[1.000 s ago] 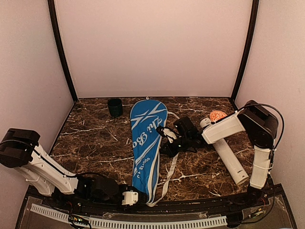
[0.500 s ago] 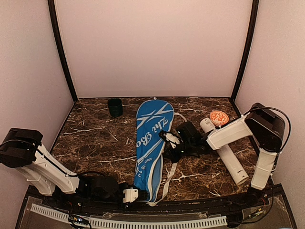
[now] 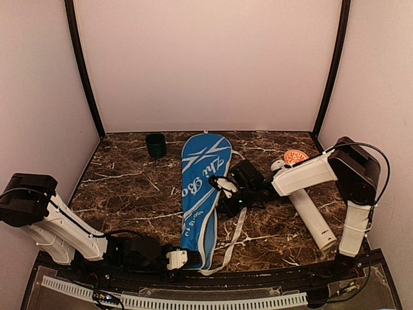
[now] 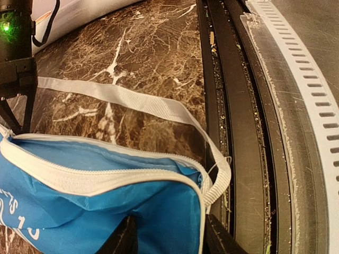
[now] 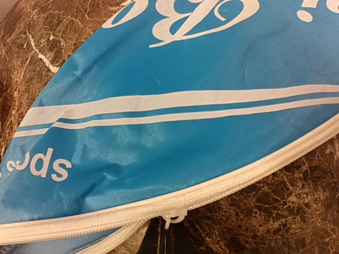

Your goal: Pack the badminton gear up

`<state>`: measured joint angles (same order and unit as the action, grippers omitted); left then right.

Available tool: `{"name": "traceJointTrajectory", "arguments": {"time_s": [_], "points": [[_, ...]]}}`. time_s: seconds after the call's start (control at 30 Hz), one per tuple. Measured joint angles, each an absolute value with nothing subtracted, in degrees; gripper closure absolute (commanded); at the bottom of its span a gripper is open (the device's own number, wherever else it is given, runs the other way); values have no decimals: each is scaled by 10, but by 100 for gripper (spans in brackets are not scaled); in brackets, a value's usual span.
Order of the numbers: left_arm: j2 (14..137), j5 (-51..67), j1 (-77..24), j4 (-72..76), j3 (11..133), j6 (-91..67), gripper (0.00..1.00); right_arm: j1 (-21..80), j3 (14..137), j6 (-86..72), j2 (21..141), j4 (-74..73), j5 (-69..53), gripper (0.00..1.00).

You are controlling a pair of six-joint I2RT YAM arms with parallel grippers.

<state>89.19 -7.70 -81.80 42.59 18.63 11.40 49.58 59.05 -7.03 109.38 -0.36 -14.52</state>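
Top external view: the blue racket bag (image 3: 201, 194) lies lengthwise down the middle of the tabletop (image 3: 122, 187). Its wide end is near the back wall and its narrow end is at the near edge. The left fingers (image 4: 123, 241) are part open around that narrow end, just beside the black rail (image 4: 249, 159) bordering the tabletop. A white strap (image 3: 236, 231) trails off the bag's right side toward the same edge.

The right fingers (image 5: 158, 238) sit against the bag's right edge about midway along. They are pressed together just under the white zip pull (image 5: 175, 217). Whether the pull is caught between them cannot be told.

Left of the bag there is a wide stretch of bare marble, with only the dark cup (image 3: 155, 145) in the far-left corner, well apart from the bag. On the right, the long white tube (image 3: 310, 216) lies slanted near the right wall, an orange disc by its far end. Only a narrow strip is free between tube and bag, and the right arm crosses it.
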Motion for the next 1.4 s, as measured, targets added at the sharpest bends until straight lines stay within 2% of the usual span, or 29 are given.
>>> {"name": "traceJointTrajectory", "arguments": {"time_s": [0.3,0.83,1.4], "points": [[903,-104,-784,426,199,92,58,558,501,-81,1005,-57,-147,100],[947,-138,-769,428,243,51,61,677,529,-144,1012,-105,-141,100],[940,-141,-769,433,234,8,58,728,480,-236,969,-50,-127,100]]}}
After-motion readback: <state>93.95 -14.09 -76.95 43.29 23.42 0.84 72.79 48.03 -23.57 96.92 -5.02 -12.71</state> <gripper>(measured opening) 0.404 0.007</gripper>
